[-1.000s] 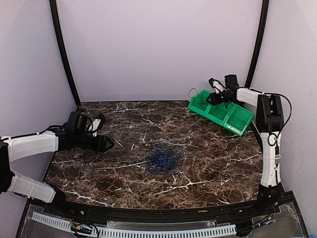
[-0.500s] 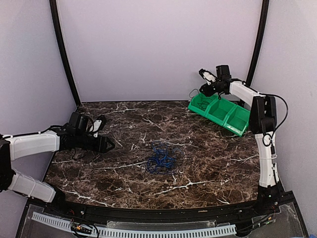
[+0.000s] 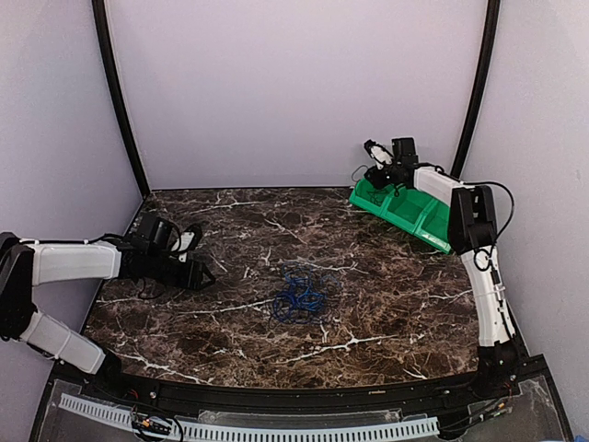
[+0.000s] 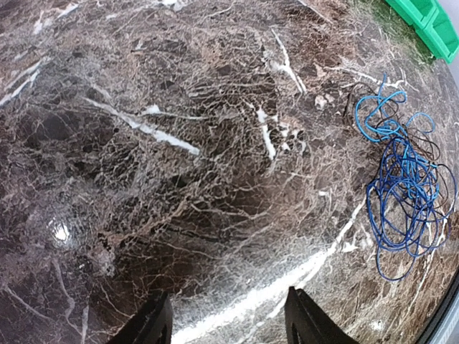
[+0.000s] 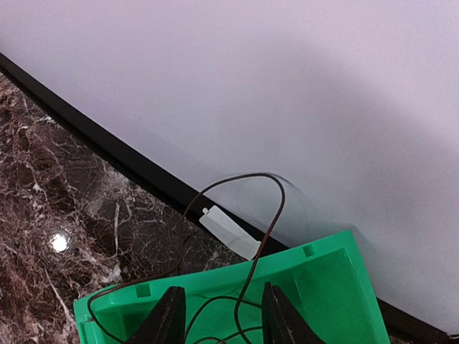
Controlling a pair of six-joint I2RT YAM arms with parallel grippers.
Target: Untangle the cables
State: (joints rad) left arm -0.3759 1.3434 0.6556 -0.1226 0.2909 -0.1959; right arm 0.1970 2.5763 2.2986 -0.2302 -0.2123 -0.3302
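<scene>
Left gripper (image 4: 226, 315) hangs spread wide, well left of the tangled cables (image 3: 299, 296) mid-table. Right gripper (image 5: 219, 301), also parted, hangs over the green bin (image 5: 323, 287) where one dark cable (image 5: 276, 208) loops. Guessing freed ones go there.

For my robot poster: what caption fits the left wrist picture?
Open left gripper hovers over the marble table, tangled blue and black cables lying apart nearby.

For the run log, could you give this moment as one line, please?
left gripper open | right gripper open above green bin | cables tangled mid-table
</scene>
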